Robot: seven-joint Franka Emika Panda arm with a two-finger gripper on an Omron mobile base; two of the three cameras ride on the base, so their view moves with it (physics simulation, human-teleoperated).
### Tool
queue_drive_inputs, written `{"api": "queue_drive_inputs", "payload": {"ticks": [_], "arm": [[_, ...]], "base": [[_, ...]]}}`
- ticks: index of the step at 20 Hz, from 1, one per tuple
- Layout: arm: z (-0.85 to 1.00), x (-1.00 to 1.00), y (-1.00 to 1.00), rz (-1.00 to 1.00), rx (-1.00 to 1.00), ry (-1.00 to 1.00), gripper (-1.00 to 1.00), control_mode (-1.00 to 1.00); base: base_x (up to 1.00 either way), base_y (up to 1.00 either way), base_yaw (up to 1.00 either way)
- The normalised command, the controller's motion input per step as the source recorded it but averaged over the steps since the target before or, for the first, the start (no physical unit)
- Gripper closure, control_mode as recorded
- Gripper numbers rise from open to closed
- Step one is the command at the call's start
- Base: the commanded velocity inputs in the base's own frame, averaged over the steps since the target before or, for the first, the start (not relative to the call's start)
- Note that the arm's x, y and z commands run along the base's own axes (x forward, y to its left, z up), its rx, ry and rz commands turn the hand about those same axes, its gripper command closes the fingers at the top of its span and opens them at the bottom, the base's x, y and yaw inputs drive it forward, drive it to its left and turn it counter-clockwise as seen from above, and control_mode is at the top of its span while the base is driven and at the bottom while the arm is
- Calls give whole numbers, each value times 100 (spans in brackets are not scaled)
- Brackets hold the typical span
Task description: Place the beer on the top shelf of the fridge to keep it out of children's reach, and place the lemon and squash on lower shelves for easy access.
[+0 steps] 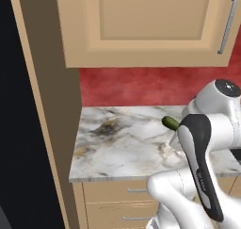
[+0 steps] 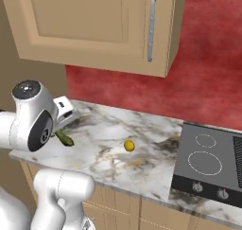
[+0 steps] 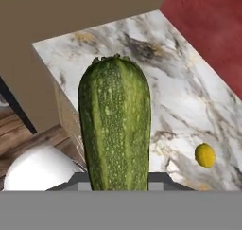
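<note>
**Mia:** What is the robot's gripper [image 3: 115,186] doing?

**Ben:** It is squeezed tight around the long, dark green, speckled squash [image 3: 114,125]. In the hand view the squash sticks straight up toward twelve o'clock from between the two finger tips. I can only see the tops of the dark tips beside it.

**Mia:** Can you see the squash from the other cameras?

**Ben:** Yes. In the left base view a little green end [image 1: 170,123] pokes out at about ten o'clock from the white arm. In the right base view the green end [image 2: 64,138] peeks out near the edge of the counter. It looks lifted off the counter, but I can't tell for sure.

**Mia:** Where is the small bright yellow lemon [image 2: 129,145]?

**Ben:** It sits by itself on the white and grey marble counter [image 1: 122,148], at about three o'clock from the squash in the right base view, well apart from it. In the hand view the lemon [image 3: 205,155] is at four o'clock.

**Mia:** How many things are there?

**Ben:** One squash and one lemon. The black stove top [image 2: 208,165] has two white ring circles and two round knobs.

**Mia:** Any words to read?

**Ben:** No, I can't read any writing anywhere.

**Mia:** What else?

**Ben:** One tan wooden cupboard [image 2: 104,25] with one silver bar handle hangs over the counter, in front of a red wall [image 1: 141,84].
</note>
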Motion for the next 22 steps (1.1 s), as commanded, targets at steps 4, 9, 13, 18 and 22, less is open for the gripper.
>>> {"api": "queue_drive_inputs", "payload": {"ticks": [4, 9, 13, 18, 22], "arm": [[44, -75, 0, 3, -11, 0, 100, -100], [0, 0, 0, 0, 0, 0, 100, 100], [0, 0, 0, 0, 0, 0, 100, 100], [0, 0, 0, 0, 0, 0, 100, 100], [0, 0, 0, 0, 0, 0, 100, 100]], "base": [[0, 0, 0], [-97, -23, 26], [-81, -9, 48], [-57, -6, 66], [-34, 6, 70]]}}
